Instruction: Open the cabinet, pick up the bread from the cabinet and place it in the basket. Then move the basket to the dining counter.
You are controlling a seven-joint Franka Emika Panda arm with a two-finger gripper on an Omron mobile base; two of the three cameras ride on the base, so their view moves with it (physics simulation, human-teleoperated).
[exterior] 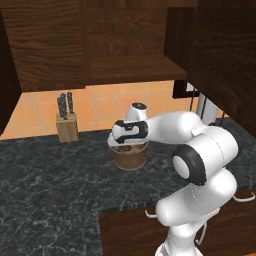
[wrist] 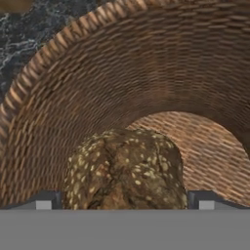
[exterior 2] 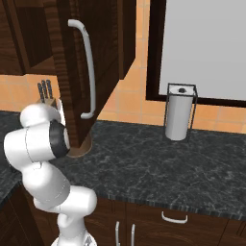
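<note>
The cabinet (exterior 2: pixel 86 62) stands open at upper left of the right base view. The wicker basket (exterior: pixel 131 156) sits mid-frame on the black marbled counter (exterior: pixel 50 185). The seeded bread (wrist: pixel 127 168) lies inside it, held between the wide-spread fingers of the gripper (wrist: pixel 125 200).

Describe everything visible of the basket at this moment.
The basket is a round brown container with woven wicker walls, slightly tapered, standing upright on the black-grey marbled countertop to the right of the knife block. The arm's hand hangs over its mouth, hiding part of its rim. In the hand view the bread, a lumpy seeded brown piece, sits inside it near the woven floor, held between the tips of the gripper. Its handle cannot be made out.
</note>
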